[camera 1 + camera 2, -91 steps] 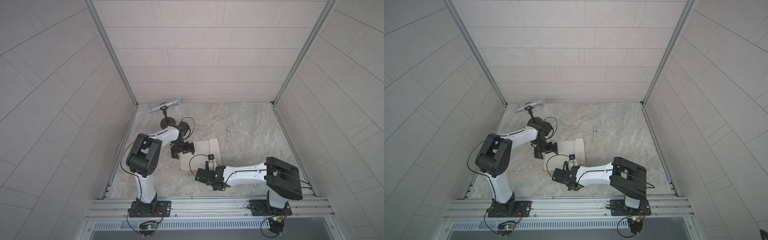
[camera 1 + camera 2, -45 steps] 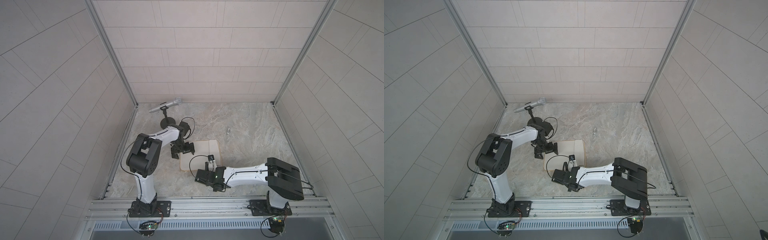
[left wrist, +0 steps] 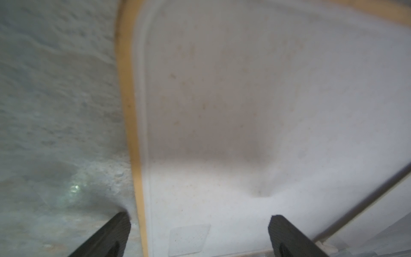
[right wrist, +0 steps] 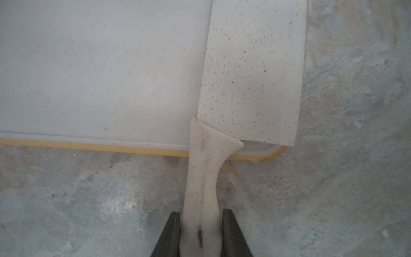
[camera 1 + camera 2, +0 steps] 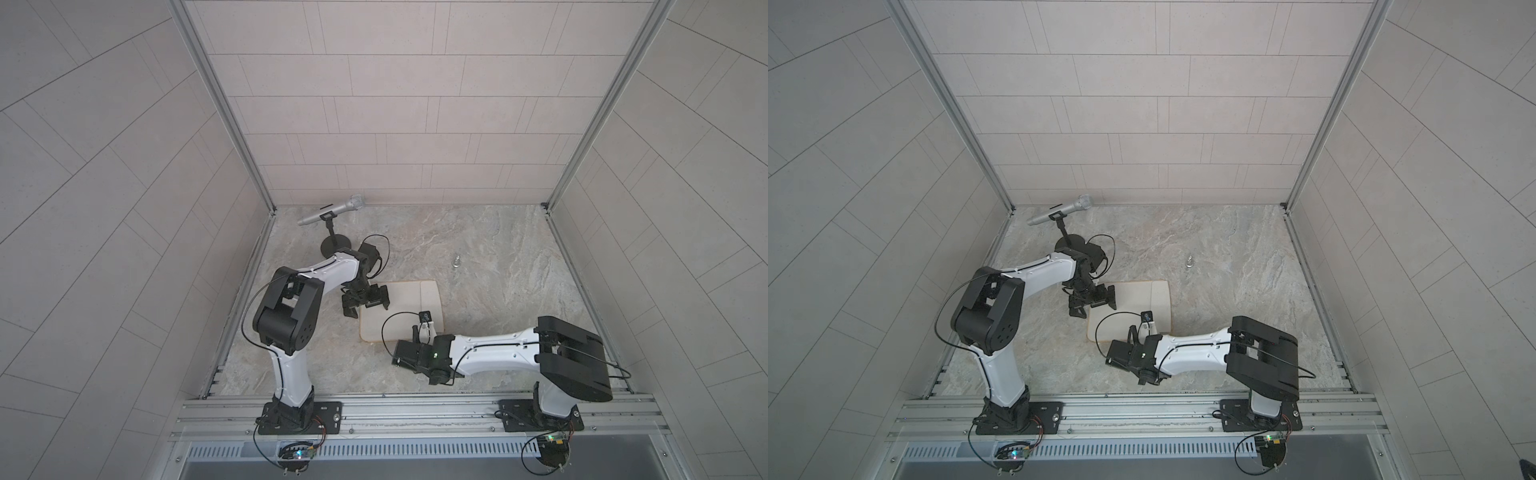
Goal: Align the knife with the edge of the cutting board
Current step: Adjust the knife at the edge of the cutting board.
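Observation:
The cream-white cutting board lies flat on the marble counter, its tan rim showing in the left wrist view and the right wrist view. The knife rests on the board with its speckled whitish blade along one side edge and slightly past it. Its pale handle reaches off the board's near edge. My right gripper is shut on the handle's end. My left gripper stands open astride the opposite rim, holding nothing.
A silver microphone on a black round-based stand is at the back left, close behind the left arm. A small metal piece lies on the counter behind the board. Tiled walls close in three sides.

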Controlling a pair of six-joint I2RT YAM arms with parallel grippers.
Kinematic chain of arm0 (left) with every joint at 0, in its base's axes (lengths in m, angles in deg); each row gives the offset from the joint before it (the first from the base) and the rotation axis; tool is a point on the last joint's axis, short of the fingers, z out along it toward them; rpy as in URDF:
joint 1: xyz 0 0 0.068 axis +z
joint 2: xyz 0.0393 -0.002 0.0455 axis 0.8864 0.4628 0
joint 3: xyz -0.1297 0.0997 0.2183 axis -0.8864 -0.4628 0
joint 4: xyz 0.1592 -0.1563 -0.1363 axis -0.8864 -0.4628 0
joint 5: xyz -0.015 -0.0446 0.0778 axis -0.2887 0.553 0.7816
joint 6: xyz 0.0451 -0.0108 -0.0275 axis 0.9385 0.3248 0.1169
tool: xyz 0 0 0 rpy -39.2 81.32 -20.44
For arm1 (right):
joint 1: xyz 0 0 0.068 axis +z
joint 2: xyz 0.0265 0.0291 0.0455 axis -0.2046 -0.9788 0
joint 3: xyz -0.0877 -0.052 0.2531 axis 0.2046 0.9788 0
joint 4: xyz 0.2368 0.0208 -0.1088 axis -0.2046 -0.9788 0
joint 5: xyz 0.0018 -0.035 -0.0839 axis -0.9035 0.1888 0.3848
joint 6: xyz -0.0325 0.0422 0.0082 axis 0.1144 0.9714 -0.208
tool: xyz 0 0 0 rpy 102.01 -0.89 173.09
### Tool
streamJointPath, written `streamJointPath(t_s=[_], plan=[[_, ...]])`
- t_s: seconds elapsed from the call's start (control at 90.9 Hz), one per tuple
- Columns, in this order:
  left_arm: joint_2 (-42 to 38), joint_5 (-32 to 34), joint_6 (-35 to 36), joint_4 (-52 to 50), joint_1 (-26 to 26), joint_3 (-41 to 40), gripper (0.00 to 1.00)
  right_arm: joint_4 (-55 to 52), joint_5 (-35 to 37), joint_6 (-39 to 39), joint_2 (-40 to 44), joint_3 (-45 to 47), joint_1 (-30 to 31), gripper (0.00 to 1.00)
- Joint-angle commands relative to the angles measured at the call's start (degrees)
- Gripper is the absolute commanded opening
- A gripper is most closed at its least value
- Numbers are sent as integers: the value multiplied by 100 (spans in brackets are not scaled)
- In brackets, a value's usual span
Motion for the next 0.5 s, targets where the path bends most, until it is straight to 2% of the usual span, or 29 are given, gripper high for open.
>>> streamJointPath(t_s=[0.0,0.484], plan=[[183,53,3,-118,-35,66,100,-28,91,102,193,93,50,9],[177,64,-2,-127,-37,60,100,97,92,19,194,103,90,8]])
